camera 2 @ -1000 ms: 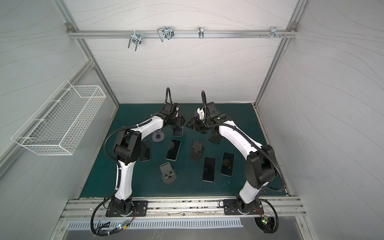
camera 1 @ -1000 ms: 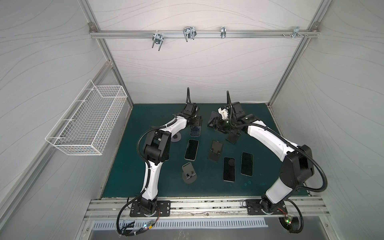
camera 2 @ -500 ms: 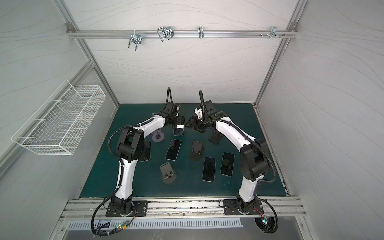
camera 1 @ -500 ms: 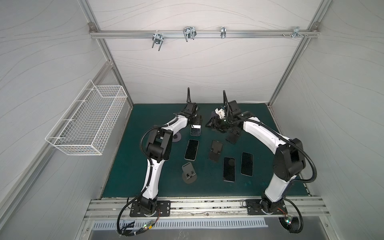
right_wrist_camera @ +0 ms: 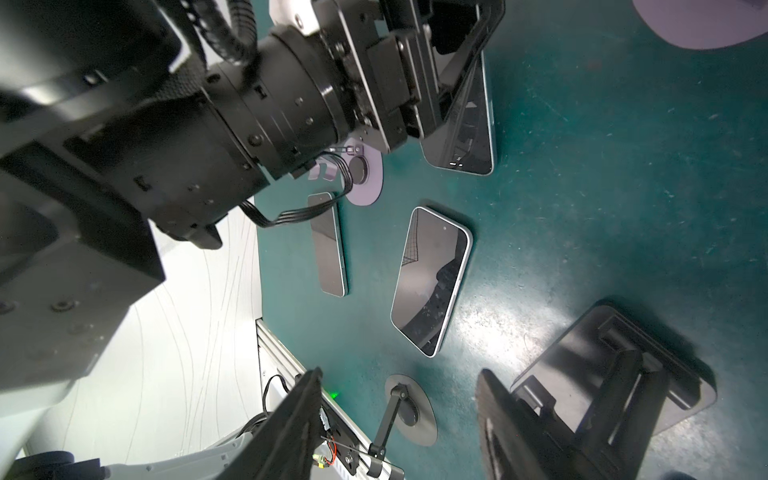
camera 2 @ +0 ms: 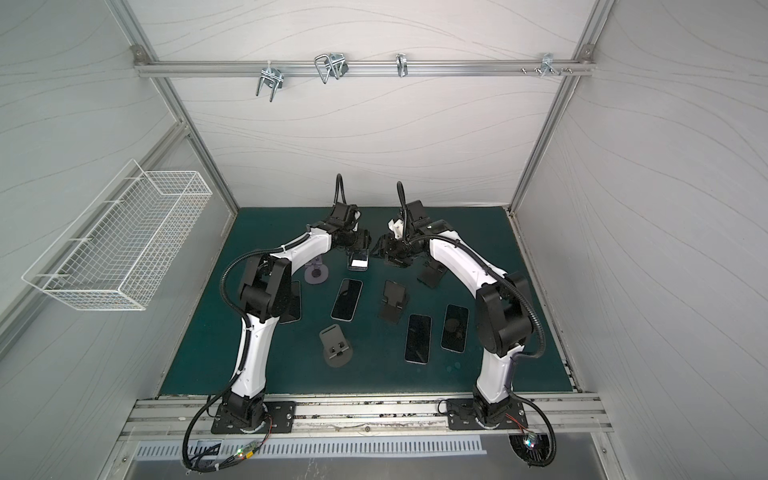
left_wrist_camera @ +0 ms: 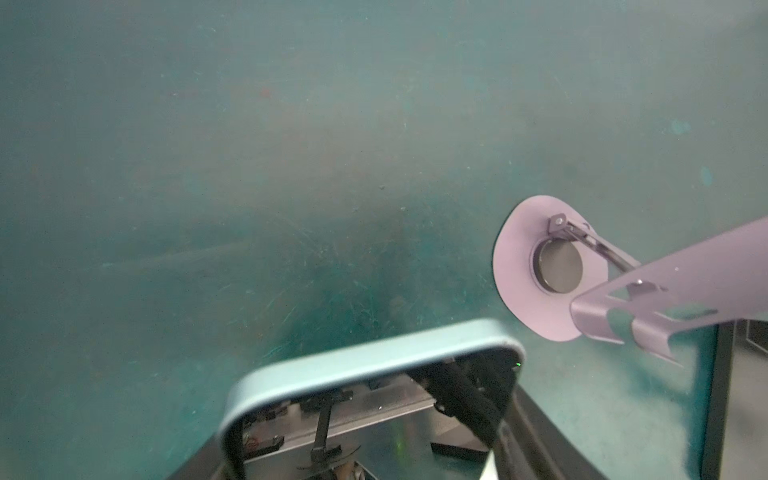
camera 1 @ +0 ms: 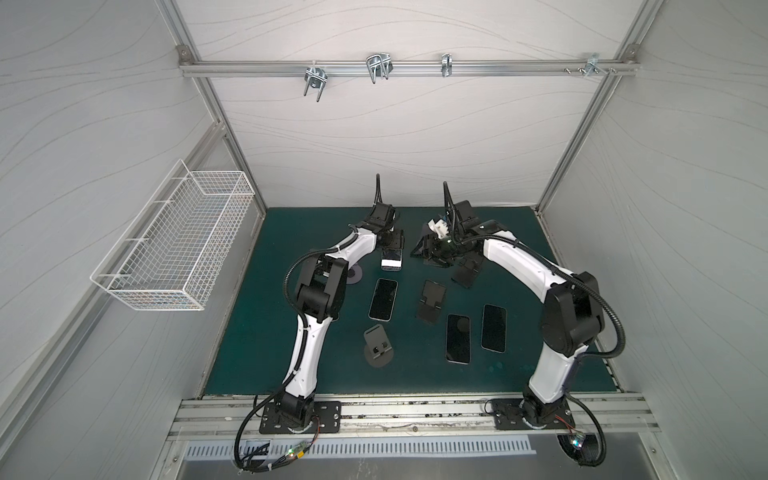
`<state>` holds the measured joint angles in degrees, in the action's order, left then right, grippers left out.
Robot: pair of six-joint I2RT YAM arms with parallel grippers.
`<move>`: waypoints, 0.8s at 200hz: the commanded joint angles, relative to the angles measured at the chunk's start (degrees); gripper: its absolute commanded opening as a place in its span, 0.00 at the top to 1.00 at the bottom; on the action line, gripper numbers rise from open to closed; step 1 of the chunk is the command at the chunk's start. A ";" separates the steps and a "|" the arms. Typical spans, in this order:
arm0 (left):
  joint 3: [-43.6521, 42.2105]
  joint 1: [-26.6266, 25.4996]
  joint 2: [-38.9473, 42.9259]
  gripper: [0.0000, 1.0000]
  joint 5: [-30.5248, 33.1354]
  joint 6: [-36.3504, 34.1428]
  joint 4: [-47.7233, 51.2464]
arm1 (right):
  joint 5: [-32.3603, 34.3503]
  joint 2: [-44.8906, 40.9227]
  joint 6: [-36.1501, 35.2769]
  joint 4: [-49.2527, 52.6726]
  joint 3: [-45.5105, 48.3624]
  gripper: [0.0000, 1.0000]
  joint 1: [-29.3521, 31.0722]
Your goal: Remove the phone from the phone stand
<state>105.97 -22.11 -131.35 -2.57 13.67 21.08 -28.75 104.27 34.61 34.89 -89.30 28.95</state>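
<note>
We see the purple phone stand [camera 1: 355, 275] on the tabletop [camera 1: 291, 232]. Just right of the stand and apart from it is the phone [camera 1: 392, 261], tilted, with one end clamped between the closed left fingers [left_wrist_camera: 540, 440]. We can't tell if its free end touches the tabletop. Farther right of the stand, the right fingers [right_wrist_camera: 299, 428] are spread open, clear of the phone.

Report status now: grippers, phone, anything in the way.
Left gripper shut on phone, held tilted. Right gripper open, fingers beside black stand. Purple stand alongside phone, apart; path looks clear.
</note>
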 commanded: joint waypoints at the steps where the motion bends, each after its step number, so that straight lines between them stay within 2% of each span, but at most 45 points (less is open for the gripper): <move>1: 3.97 0.31 -1.62 0.37 0.99 1.21 -0.02 | -1.44 0.85 -1.01 2.02 -1.45 0.39 -0.71; 160: 5.64 0.38 -5.96 0.36 1.25 3.73 1.95 | -3.32 1.18 -1.12 2.11 -1.30 0.39 -2.54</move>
<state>109.16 -22.02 -135.26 -2.17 16.75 22.04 -30.94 104.90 34.15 35.64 -89.32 26.94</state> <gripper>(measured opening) 0.707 0.608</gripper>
